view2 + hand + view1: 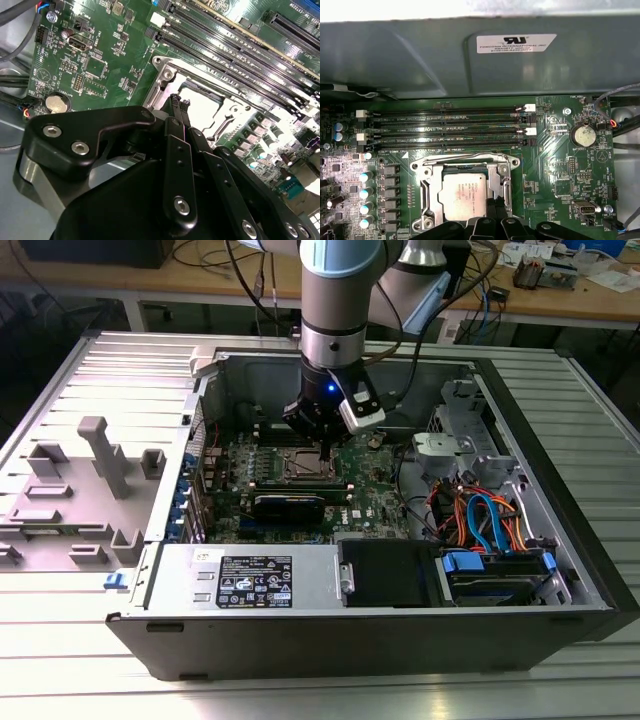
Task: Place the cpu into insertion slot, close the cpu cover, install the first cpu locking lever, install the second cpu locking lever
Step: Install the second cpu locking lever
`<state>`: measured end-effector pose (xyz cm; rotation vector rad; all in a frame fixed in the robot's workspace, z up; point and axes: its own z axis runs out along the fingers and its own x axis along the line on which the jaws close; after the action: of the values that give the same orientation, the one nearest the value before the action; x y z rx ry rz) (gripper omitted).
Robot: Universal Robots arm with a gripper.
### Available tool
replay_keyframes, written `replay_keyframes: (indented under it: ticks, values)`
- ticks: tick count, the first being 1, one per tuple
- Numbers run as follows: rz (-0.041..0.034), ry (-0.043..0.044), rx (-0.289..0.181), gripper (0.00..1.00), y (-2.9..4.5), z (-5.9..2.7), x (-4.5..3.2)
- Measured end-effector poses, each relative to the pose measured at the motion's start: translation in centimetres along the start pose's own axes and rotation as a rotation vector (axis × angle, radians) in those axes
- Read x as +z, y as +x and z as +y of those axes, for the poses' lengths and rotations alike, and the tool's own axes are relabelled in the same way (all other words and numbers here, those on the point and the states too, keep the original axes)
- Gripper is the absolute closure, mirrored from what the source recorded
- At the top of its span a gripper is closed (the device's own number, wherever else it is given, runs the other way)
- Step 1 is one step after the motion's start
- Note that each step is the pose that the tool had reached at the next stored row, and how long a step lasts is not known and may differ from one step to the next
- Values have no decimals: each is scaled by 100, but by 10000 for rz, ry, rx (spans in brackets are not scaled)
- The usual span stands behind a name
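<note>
Directly at the socket, my gripper (325, 448) hangs from the arm inside the open computer case (560, 500). Its black fingers (176, 112) come together to a narrow point with no visible gap between them, and I see nothing clamped there. In both wrist views the tips rest at the rim of the insertion slot (465, 192), on the side nearest the coin battery (583, 135); whether they actually press on the metal I cannot tell.

The cpu (465, 197) lies flat in the slot, its silver-grey top facing upward. It is square, so no long axis stands out; its edges run parallel to the slot's frame and to the long memory slots (450, 131) beside it. It sits just beside the fingertips, partly hidden behind them in the second wrist view.

The cpu cover (462, 164) lies down around the chip, its window showing the metal top.

Farther out, the green motherboard (555, 170) carries the socket, and the case stands on a ribbed metal table (90, 670).
</note>
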<state>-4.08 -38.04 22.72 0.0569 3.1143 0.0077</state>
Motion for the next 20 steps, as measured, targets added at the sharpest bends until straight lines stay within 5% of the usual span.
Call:
replay_keyframes:
  ticks: [9, 11, 15, 20]
  values:
    - [1, 0, 0, 89, 0, -3, 0]
    - [48, 2, 0, 89, -1, -3, -33]
    - [87, 4, -1, 89, -110, 0, -32]
    - [88, 4, 0, 89, -111, 0, -32]
